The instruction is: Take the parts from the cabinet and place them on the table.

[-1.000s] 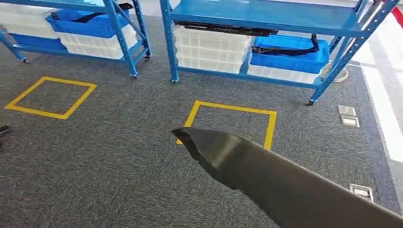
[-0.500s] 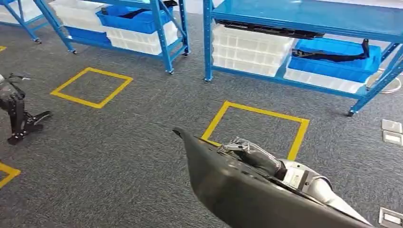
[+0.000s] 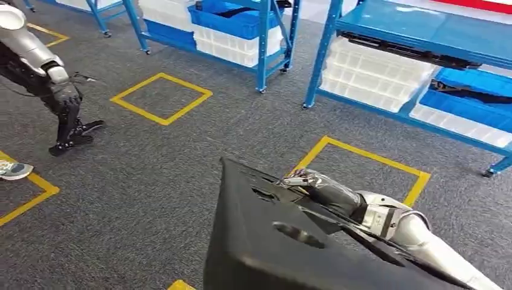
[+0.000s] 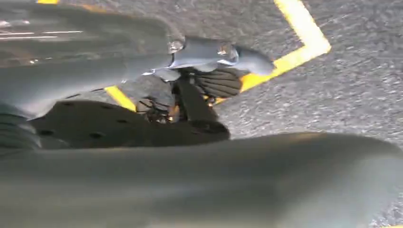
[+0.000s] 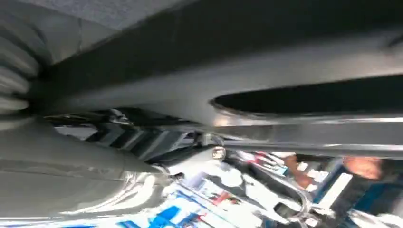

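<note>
Big black panel [image 3: 272, 241] sits right in front of me, carried low over the grey carpet [image 3: 151, 181]. My right hand [image 3: 317, 184] lies on its upper edge, fingers wrapped against it, holding it. My left hand [image 4: 209, 71] is under the panel, thumb and dark fingers pressed to it; grip looks closed, can't tell how tight. Just past the panel, a yellow taped square [image 3: 362, 160] on the floor. Further left, another robot's arm and hand [image 3: 63, 96] hang down, a shoe [image 3: 15, 170] near it. Far back, blue shelves [image 3: 422, 36] with white and blue bins [image 3: 368, 75].
</note>
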